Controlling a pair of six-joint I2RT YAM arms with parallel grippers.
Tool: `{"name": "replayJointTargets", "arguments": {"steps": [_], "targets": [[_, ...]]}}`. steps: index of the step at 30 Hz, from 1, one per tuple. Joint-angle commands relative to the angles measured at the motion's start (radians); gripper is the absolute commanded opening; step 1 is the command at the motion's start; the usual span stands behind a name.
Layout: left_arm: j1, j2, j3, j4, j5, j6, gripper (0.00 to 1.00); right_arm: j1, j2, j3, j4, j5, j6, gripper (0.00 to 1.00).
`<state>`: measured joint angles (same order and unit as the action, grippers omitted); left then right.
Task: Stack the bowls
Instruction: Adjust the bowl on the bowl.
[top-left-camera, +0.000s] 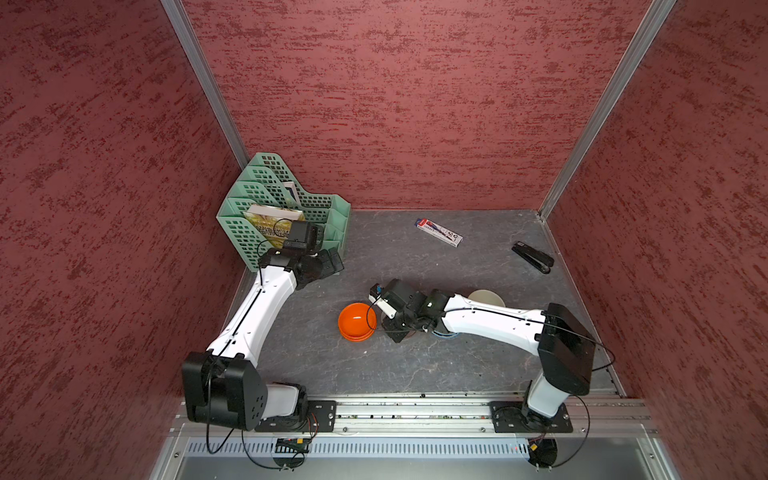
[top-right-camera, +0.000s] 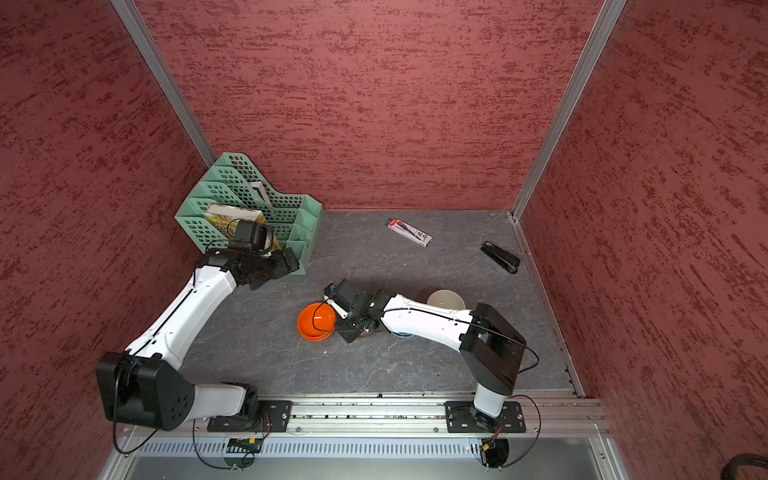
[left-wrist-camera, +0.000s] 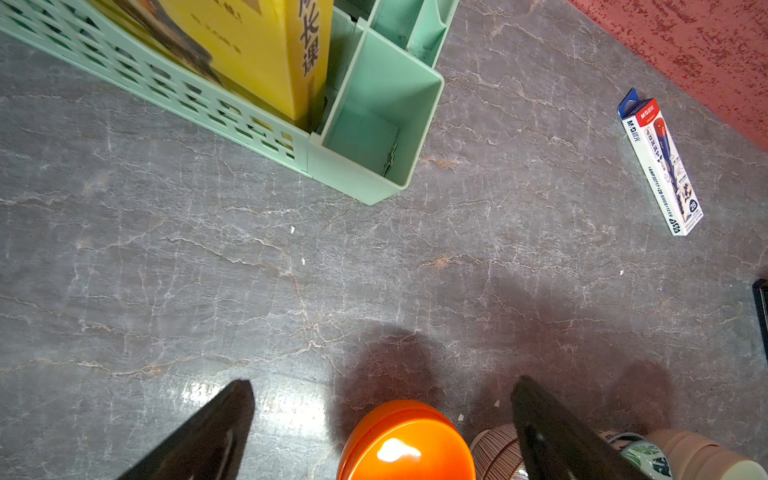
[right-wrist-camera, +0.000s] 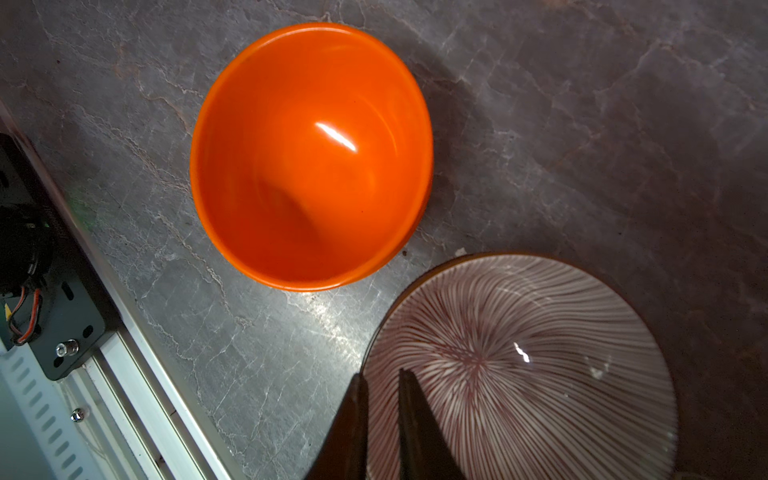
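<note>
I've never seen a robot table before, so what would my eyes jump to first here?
Probably the glossy orange bowls, stacked in the middle of the grey table, the brightest thing there. Right beside them the right gripper pinches the rim of a purple striped bowl. A mint-green file rack stands in the far left corner.

Green rack (top-left-camera: 237, 237) w/ book (top-left-camera: 272, 216), pen box (top-left-camera: 438, 232), stapler (top-left-camera: 533, 257)
</note>
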<state>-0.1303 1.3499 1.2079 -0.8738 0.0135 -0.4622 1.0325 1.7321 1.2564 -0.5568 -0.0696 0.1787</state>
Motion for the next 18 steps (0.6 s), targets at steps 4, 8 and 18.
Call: {"name": "replayJointTargets", "arguments": {"steps": [4,8,18], "targets": [[-0.008,-0.005,0.03,0.012,-0.017,0.008,1.0,0.006,-0.02,-0.001,0.019,-0.003,0.009,0.17],[-0.01,0.003,0.033,0.013,-0.016,0.008,1.0,0.009,0.005,0.013,0.017,-0.019,0.009,0.17],[-0.012,0.005,0.037,0.013,-0.02,0.009,1.0,0.011,0.028,0.021,0.018,-0.019,0.01,0.16]]}}
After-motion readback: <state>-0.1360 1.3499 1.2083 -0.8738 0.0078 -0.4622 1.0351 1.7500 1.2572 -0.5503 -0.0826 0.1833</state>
